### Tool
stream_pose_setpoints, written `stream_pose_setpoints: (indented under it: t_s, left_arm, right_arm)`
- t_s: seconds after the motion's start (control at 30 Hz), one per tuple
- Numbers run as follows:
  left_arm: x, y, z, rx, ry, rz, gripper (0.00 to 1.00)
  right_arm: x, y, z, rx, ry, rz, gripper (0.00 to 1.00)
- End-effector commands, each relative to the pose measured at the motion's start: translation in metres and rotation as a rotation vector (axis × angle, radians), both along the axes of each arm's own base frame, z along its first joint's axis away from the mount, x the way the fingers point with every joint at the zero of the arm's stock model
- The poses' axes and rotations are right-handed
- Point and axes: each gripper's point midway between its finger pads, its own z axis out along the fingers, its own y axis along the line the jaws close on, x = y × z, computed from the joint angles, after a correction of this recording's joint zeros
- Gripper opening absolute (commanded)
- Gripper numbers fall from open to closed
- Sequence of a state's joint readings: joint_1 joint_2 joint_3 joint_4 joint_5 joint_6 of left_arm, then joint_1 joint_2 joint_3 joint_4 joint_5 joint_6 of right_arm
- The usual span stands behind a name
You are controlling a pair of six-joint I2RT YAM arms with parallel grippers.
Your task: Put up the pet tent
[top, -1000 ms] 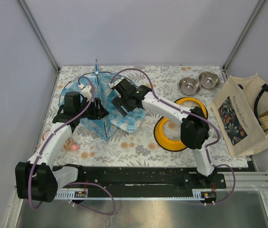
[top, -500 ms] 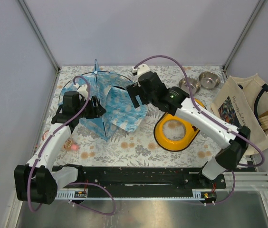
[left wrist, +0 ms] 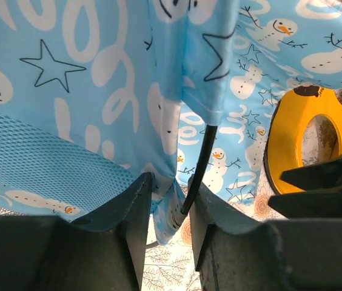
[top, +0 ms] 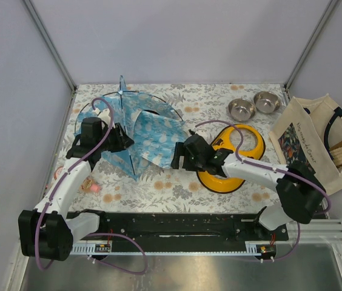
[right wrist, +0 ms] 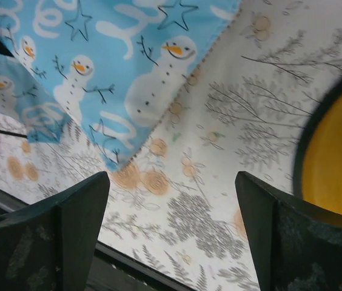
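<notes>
Overhead view: a small light-blue, snowman-print fabric pet tent [top: 150, 130] sits half-raised and sagging at the upper left of the floral-patterned tabletop [top: 177, 185]. The left arm [top: 68, 179] has its jaws pinched on the tent's fabric edge and thin black pole [left wrist: 198, 163]. The right arm [top: 253, 171] has its jaws wide apart and empty at centre frame, beside a yellow plastic ring [top: 244, 136]. Likely risk: the springy pole slips from that narrow pinch and the tent collapses.

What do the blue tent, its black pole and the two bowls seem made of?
Pet tent: thin printed fabric, matte, with a mesh patch; it drapes and folds.
Pole: smooth black rod, perhaps plastic or fibreglass.
Bowls: probably metal, shiny grey.
</notes>
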State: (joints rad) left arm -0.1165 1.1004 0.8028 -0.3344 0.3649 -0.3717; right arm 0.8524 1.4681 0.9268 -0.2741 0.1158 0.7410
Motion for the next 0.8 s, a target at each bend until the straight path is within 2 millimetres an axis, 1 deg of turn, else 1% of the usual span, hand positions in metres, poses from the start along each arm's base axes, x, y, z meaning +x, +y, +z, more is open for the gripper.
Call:
stream_pose_setpoints:
  t_s: [0.0, 0.03, 0.17, 0.23, 0.27, 0.33, 0.4, 0.47, 0.5, 0.57, 0.6, 0.67, 0.73, 0.77]
  left_arm:
    - [0.008, 0.003, 0.004, -0.001, -0.028, 0.036, 0.28]
    - [0.008, 0.003, 0.002, 0.0, -0.02, 0.038, 0.24]
    - [0.008, 0.003, 0.0, 0.003, 0.001, 0.038, 0.11]
    - [0.007, 0.003, -0.001, 0.004, 0.006, 0.039, 0.04]
    - [0.007, 0.003, -0.001, 0.002, 0.009, 0.037, 0.0]
    - [0.006, 0.001, -0.002, -0.001, 0.011, 0.024, 0.0]
    - [0.004, 0.0, -0.003, -0.001, 0.018, 0.006, 0.0]
    - [0.003, -0.001, -0.004, 0.008, 0.021, -0.007, 0.0]
    - [0.002, -0.001, -0.004, 0.01, 0.019, -0.018, 0.0]
    - [0.001, -0.002, -0.004, 0.015, 0.019, -0.035, 0.0]
    - [0.001, -0.003, -0.004, 0.018, 0.014, -0.043, 0.0]
    - [0.0, -0.003, -0.003, 0.022, 0.012, -0.056, 0.0]
    - [-0.002, -0.004, -0.004, 0.022, 0.014, -0.065, 0.0]
    - [-0.002, -0.004, -0.006, 0.021, 0.019, -0.067, 0.0]
  right_arm:
    - [0.041, 0.059, 0.04, 0.33, -0.061, -0.093, 0.93]
    - [0.047, 0.066, 0.041, 0.357, -0.065, -0.092, 0.92]
    - [0.067, 0.086, 0.029, 0.45, -0.016, -0.14, 0.83]
    - [0.074, 0.096, 0.024, 0.501, 0.041, -0.153, 0.73]
    - [0.077, 0.101, 0.025, 0.537, 0.058, -0.153, 0.61]
    - [0.079, 0.114, 0.026, 0.598, 0.092, -0.137, 0.38]
    - [0.076, 0.13, 0.036, 0.67, 0.145, -0.096, 0.18]
    - [0.073, 0.143, 0.047, 0.745, 0.203, -0.067, 0.05]
    - [0.07, 0.149, 0.052, 0.779, 0.236, -0.05, 0.0]
    - [0.065, 0.163, 0.064, 0.835, 0.298, 0.005, 0.0]
    - [0.063, 0.168, 0.063, 0.847, 0.343, 0.02, 0.0]
    - [0.062, 0.182, 0.07, 0.896, 0.407, 0.065, 0.0]
    - [0.061, 0.194, 0.068, 0.899, 0.47, 0.104, 0.0]
    - [0.062, 0.2, 0.063, 0.886, 0.492, 0.123, 0.0]
